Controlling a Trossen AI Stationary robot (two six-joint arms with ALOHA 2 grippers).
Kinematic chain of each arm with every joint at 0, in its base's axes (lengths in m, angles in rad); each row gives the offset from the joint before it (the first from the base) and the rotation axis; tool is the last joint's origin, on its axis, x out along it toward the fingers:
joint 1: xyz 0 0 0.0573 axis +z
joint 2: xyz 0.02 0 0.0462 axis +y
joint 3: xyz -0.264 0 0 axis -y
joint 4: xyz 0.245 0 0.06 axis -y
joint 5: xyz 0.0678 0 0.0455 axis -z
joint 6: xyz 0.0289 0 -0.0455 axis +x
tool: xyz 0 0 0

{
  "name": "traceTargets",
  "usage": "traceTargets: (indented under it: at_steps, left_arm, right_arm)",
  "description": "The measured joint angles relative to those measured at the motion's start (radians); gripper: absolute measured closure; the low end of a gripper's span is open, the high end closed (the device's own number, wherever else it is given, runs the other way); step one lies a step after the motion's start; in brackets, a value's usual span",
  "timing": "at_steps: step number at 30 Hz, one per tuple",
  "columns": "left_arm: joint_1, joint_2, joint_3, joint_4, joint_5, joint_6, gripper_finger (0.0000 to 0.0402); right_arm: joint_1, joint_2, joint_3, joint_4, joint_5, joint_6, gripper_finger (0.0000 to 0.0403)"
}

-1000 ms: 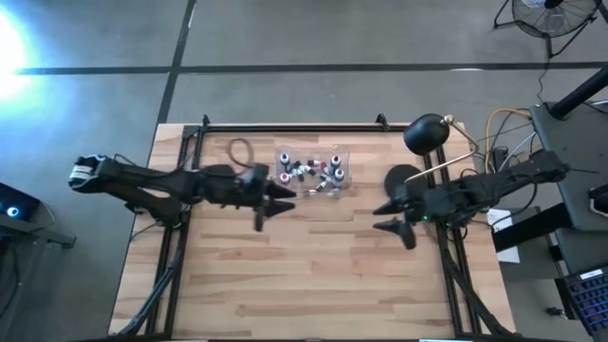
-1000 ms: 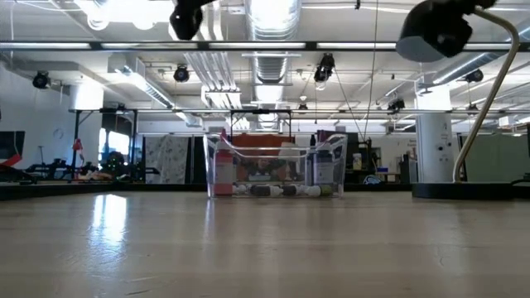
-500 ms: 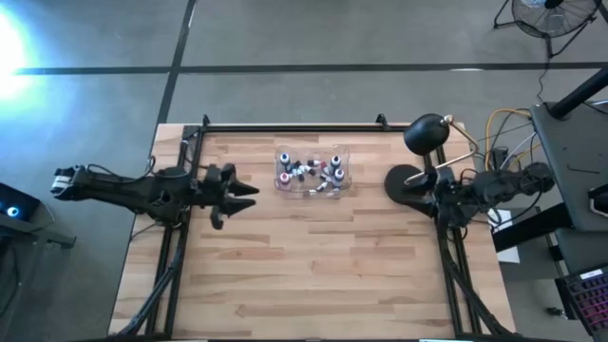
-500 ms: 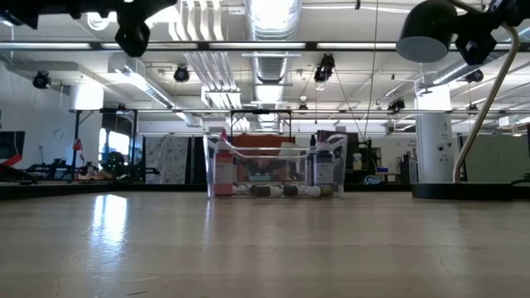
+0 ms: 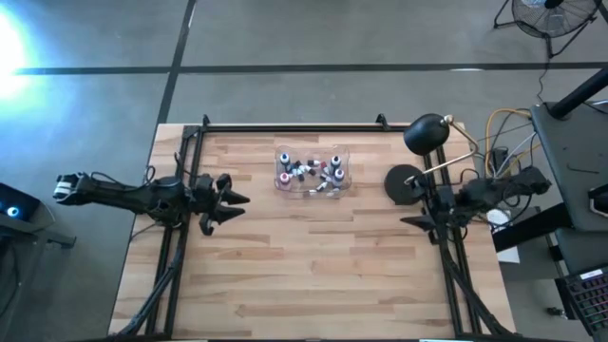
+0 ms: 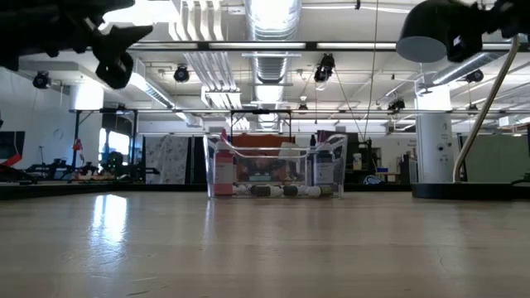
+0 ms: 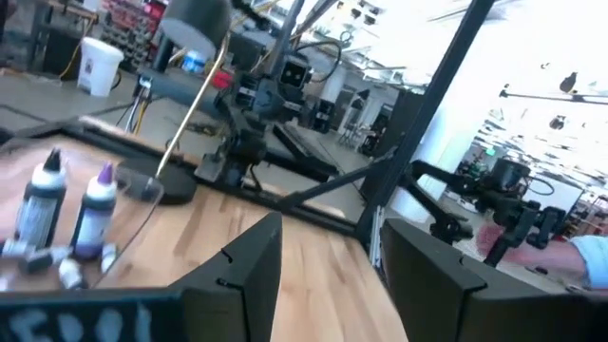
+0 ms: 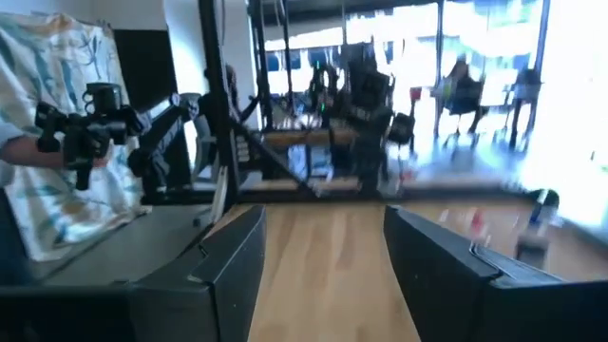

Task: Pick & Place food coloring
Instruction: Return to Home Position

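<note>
Several tiny food coloring bottles [image 5: 312, 173], whitish and dark with red and blue spots, lie and stand inside a clear plastic box [image 5: 281, 154] at the table's far middle. The low view shows the box [image 6: 217, 165] resting flat on the wood, with bottles [image 6: 273, 190] on its bottom. My left gripper [image 5: 228, 201] hovers open near the table's left edge, well left of the box, pointing toward it. The left wrist view shows two upright bottles [image 7: 43, 201] behind the box wall. My right gripper [image 5: 415, 215] hovers open at the table's right edge, nothing between its fingers [image 8: 228, 271].
A black desk lamp [image 5: 425, 134] stands at the far right, its round base [image 5: 404, 180] just beyond my right gripper. A black rail [image 5: 285, 127] runs along the far edge. Bare wood [image 5: 313, 266] fills the middle and near half.
Both arms have drawn back from the box and the left one has sunk lower. My left gripper has gone from beside the box toward the table's left edge. My right gripper has gone toward the right edge and rolled about its own axis. The box and bottles have stayed put.
</note>
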Motion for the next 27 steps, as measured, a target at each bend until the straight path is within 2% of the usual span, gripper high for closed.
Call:
traceTargets:
  at_steps: [5, 11, 12, 17, 22, 27]
  left_arm:
    - [0.000, 0.004, -0.068, -0.006, -0.001, -0.006, 0.0248]
    - [0.000, 0.005, -0.170, -0.028, -0.002, -0.007, 0.0248]
    - [-0.002, -0.003, -0.173, -0.071, -0.004, -0.008, 0.0248]
    - [0.002, -0.125, -0.173, -0.387, -0.003, -0.010, 0.0248]
    - [0.015, -0.266, -0.174, -0.379, -0.011, -0.011, 0.0248]
    - [0.079, -0.420, -0.174, -0.360, -0.012, -0.011, 0.0248]
  right_arm:
    - [0.000, 0.003, -0.059, 0.001, 0.001, 0.125, 0.0195]
    - [0.000, 0.010, -0.129, -0.002, 0.002, 0.124, 0.0195]
    - [0.000, 0.011, -0.141, -0.003, 0.002, 0.124, 0.0195]
    - [0.000, 0.005, -0.214, 0.017, -0.002, 0.123, 0.0195]
    - [-0.018, -0.020, -0.227, 0.048, -0.033, 0.123, 0.0195]
    - [-0.135, -0.110, -0.226, 0.042, -0.038, 0.123, 0.0195]
